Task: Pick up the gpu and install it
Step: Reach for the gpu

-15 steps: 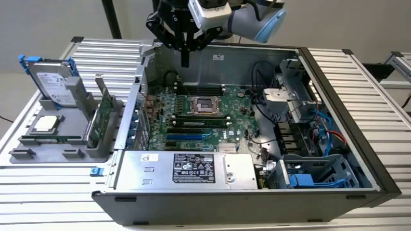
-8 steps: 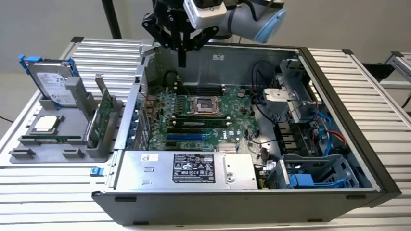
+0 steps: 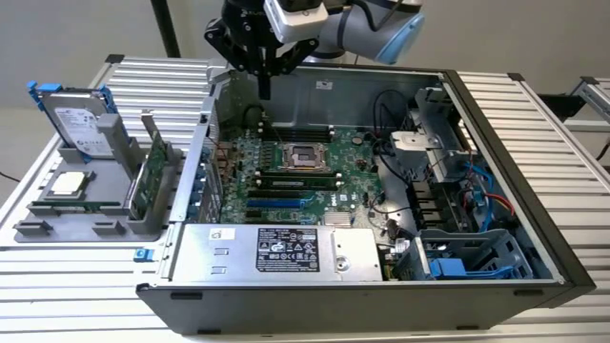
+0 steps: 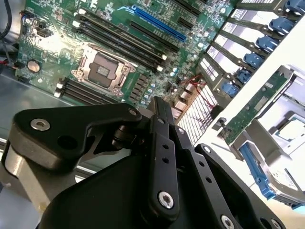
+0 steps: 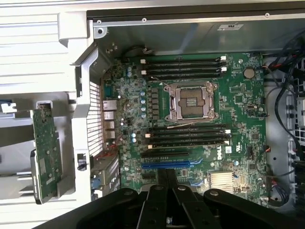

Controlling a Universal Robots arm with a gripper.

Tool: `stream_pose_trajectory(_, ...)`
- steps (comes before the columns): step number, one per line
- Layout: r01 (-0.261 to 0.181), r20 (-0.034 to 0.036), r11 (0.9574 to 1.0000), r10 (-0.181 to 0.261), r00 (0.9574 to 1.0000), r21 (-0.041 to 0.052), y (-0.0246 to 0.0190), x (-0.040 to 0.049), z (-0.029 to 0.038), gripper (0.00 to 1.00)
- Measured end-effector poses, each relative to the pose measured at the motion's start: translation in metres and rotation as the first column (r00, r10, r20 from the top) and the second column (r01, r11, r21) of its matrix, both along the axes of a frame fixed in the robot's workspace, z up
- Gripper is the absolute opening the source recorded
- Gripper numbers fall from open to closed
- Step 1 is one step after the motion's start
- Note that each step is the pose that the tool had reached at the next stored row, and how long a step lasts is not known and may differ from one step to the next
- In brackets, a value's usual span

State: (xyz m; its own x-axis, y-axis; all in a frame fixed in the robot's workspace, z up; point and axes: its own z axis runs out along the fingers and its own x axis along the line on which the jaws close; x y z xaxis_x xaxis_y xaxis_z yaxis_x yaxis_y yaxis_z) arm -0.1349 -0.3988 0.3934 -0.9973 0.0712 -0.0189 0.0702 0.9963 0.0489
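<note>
The gpu is a green card standing on edge in a grey holder, outside the computer case at the exterior view's left. Its silver end bracket points up. Both wrist views show the gpu beside the case's rear wall. My gripper hangs above the rear part of the motherboard, well apart from the card. Its fingers are shut with nothing between them. The motherboard's long blue slot lies bare.
The holder also carries a silver hard drive in a blue frame and a processor chip. The case's rear wall with its slot brackets stands between holder and motherboard. A power supply and a cabled drive cage fill the case's front and right.
</note>
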Motion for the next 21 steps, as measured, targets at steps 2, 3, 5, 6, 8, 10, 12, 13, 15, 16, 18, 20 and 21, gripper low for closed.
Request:
stream_pose_trajectory(2,0.0,0.0,1.0,0.0,1.0,-0.0001,0.0,-0.0015,0.0,0.0)
stream_pose_trajectory(3,0.0,0.0,1.0,0.0,1.0,0.0,0.0,-0.0022,0.0,0.0)
stream_pose_trajectory(5,0.0,0.0,1.0,0.0,1.0,0.0,0.0,-0.0035,0.0,0.0)
stream_pose_trajectory(6,0.0,0.0,1.0,0.0,1.0,0.0,0.0,-0.0043,0.0,0.0)
stream_pose_trajectory(8,0.0,0.0,1.0,0.0,1.0,0.0,0.0,-0.0056,0.0,0.0)
stream_pose_trajectory(10,0.0,0.0,1.0,0.0,1.0,0.0,0.0,-0.0069,0.0,0.0)
stream_pose_trajectory(12,0.0,0.0,1.0,0.0,1.0,0.0,0.0,-0.0083,0.0,0.0)
stream_pose_trajectory(13,0.0,0.0,1.0,0.0,1.0,0.0,0.0,-0.009,0.0,0.0)
stream_pose_trajectory(15,0.0,0.0,1.0,0.0,1.0,0.0,0.0,-0.0102,0.0,0.0)
stream_pose_trajectory(16,0.0,0.0,1.0,0.0,1.0,0.0,0.0,-0.0108,0.0,0.0)
stream_pose_trajectory(18,0.0,-0.0001,1.0,0.0,1.0,-0.0001,0.0,-0.0119,0.0,0.0)
stream_pose_trajectory(20,0.0,0.0,1.0,0.0,1.0,0.0,0.0,-0.013,0.0,0.0)
stream_pose_trajectory(21,0.0,0.0,1.0,0.0,1.0,0.0,0.0,-0.0136,0.0,0.0)
